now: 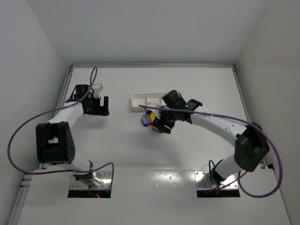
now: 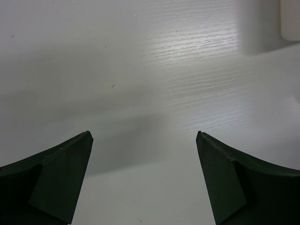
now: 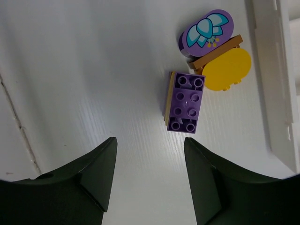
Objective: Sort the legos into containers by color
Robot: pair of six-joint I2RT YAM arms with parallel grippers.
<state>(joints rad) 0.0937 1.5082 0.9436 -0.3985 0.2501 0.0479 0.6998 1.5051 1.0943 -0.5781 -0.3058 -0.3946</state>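
The right gripper, jaws released, hangs close by the legos (purple and yellow, clustered) near the middle of the counter, just beside the tray. The left gripper, also released, hovers toward the left edge.

No readable text, brand or number; rounded purple lego bears only flower motif

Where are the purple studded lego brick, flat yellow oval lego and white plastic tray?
purple studded lego brick (image 3: 186, 102): right wrist view, studded face.
flat yellow oval lego (image 3: 226, 70): right wrist view, flat face.
white plastic tray (image 3: 276, 93): right wrist view, side wall.
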